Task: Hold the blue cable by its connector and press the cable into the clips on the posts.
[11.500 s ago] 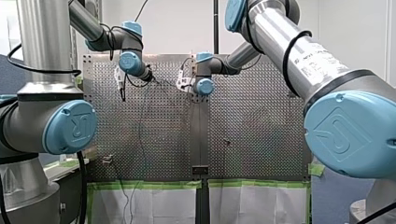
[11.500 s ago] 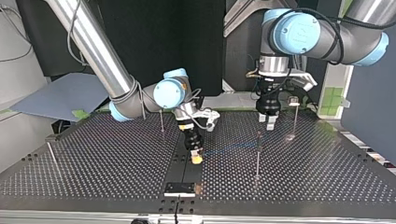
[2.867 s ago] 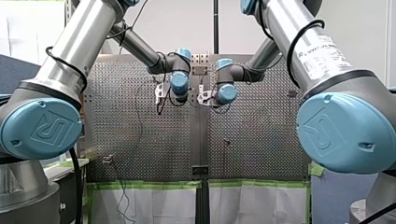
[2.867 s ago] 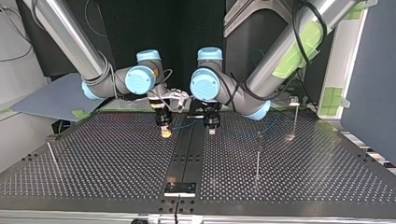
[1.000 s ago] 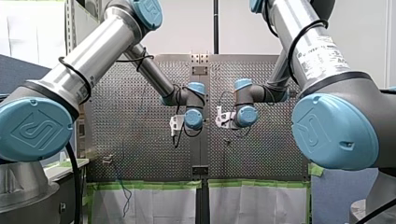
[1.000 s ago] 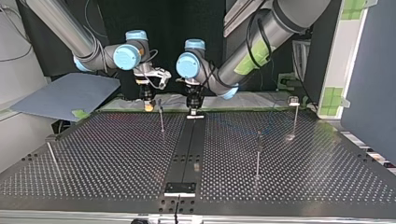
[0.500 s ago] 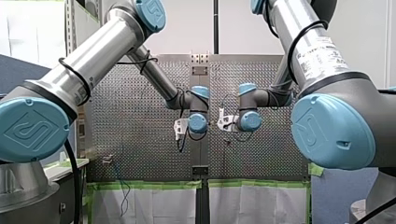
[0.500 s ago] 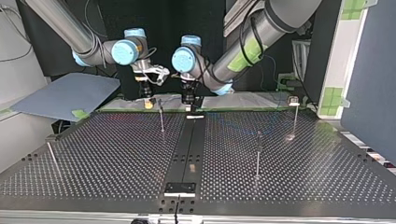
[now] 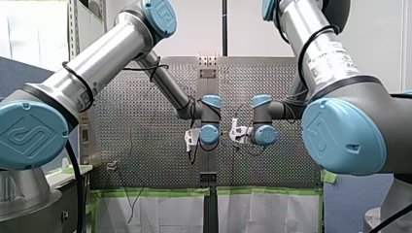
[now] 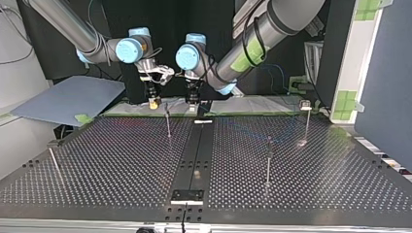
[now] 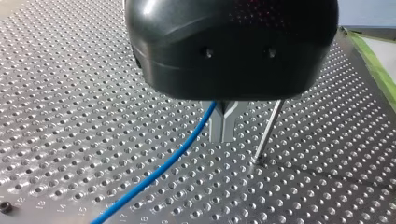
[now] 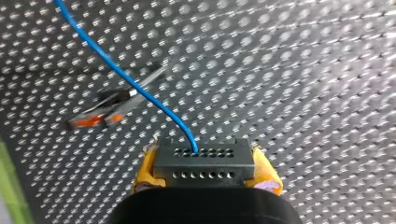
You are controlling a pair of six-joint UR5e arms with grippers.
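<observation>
Right gripper [image 12: 205, 173] yellow pads clamp the black connector [image 12: 204, 161]; blue cable [image 12: 122, 74] runs ahead, crossing clip post [image 12: 109, 108]. Left gripper [image 11: 224, 131] pinches the cable (fingers nearly together), thin post [image 11: 267, 132] just beside.

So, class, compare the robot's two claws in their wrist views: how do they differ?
My left claw has grey metal fingers; my right claw has yellow pads. My left claw pinches the blue cable itself; my right claw clamps its black connector. Left fingers sit almost together; right ones stand the connector's width apart. Both are shut on one cable.
</observation>
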